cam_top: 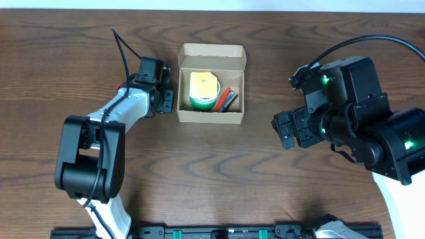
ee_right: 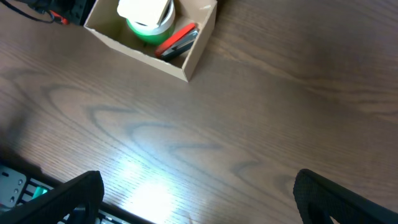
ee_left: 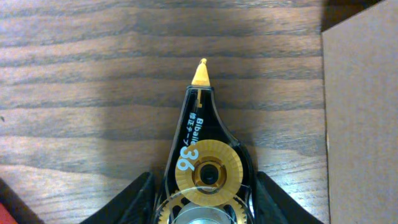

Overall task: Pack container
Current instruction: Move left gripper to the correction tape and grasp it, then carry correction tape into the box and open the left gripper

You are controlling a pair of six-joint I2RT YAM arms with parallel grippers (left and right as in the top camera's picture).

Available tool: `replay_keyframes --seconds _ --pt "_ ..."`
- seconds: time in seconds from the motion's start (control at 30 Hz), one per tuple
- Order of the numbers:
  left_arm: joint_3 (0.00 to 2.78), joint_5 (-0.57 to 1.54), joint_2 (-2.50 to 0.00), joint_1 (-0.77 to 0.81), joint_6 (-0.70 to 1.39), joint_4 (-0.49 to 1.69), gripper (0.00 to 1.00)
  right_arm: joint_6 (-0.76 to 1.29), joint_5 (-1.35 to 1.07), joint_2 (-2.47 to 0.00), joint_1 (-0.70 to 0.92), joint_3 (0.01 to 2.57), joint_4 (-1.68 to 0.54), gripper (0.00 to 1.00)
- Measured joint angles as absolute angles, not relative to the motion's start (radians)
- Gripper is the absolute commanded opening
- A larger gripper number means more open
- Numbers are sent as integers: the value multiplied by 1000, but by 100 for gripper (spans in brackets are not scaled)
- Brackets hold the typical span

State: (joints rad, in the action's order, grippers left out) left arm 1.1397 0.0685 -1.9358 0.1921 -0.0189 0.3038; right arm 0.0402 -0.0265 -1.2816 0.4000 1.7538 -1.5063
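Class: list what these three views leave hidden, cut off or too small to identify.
- Correction tape: the left wrist view's bottom edge cuts off its rear; overhead, the left claw hides it.
- Container floor: overhead, the green roll and red item mostly cover it.
- Pale object on the roll: too small overhead, blurred in the right wrist view.
- Right claw: the right wrist view's bottom edge cuts off its fingers.

The tape dispenser (ee_left: pixel 208 155) runs off the left wrist view's bottom edge, and the box (ee_left: pixel 360 124) off its right. In the box, the red and black things (cam_top: pixel 228 99) are too small to name.
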Motion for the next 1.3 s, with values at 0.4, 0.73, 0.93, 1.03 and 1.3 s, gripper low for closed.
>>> replay_keyframes --seconds 0.4,0.73,0.93,1.03,1.3 --pt "1165 52 -1935 191 23 366 24 40 -27 -1282 400 1754 -1506 99" --pt "1256 30 -1715 189 133 444 19 40 -27 -1282 400 1754 -1506 99" --pt "1277 33 -1547 311 269 415 23 40 -27 -1282 400 1754 -1506 99" --pt "1279 41 -1551 423 332 385 23 40 -27 -1282 400 1754 -1506 99" --pt "1278 22 -1675 640 479 276 27 40 -26 -1282 400 1754 -1506 99"
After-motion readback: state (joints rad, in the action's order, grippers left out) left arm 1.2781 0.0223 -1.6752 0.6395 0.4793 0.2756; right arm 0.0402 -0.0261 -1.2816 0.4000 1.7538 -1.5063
